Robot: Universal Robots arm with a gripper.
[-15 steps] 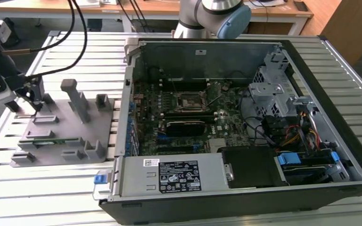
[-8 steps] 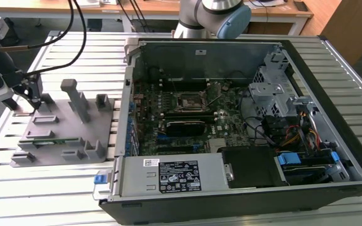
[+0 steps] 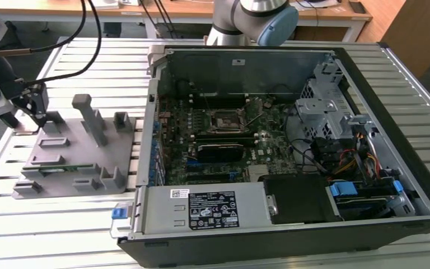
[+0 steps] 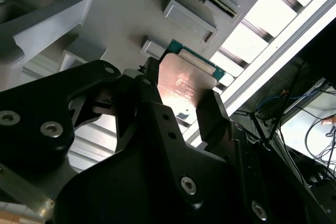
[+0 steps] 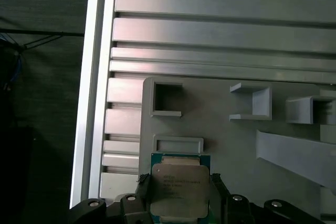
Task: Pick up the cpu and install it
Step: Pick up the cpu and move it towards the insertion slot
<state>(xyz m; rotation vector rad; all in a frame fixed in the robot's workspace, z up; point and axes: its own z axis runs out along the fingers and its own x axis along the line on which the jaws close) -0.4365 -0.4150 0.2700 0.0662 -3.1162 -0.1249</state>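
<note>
Gripper [image 5: 179,191] fingers [image 4: 212,121] are pressed in against two opposite edges of the cpu [image 5: 178,187], pinching it with its pale metal top showing and a thin green border around it. In the second wrist view the same cpu [image 4: 181,85] sits between the two black fingertips, its metal face catching a warm glare. It is lifted clear of the surface under it. Just beneath and beyond it lies the grey plastic fixture [image 5: 231,145], with a shallow rectangular pocket right beside the cpu and an open square pocket further off. In the exterior view the gripper [image 3: 40,117] hangs over the far corner of the fixture [image 3: 73,168], at the exterior view's left, and a narrow green circuit strip [image 3: 58,166] lies in a slot near the fixture's front. The fixture rests on a slatted metal table [image 3: 73,50]. Beside it, toward the exterior view's right, stands an open computer case [image 3: 402,89] with its circuit board [image 3: 200,112] exposed, a dark square socket [image 3: 225,119] near the middle and a silver power box [image 3: 208,210] along the front edge. Behind the case rises the arm's base [image 3: 252,17].
</note>
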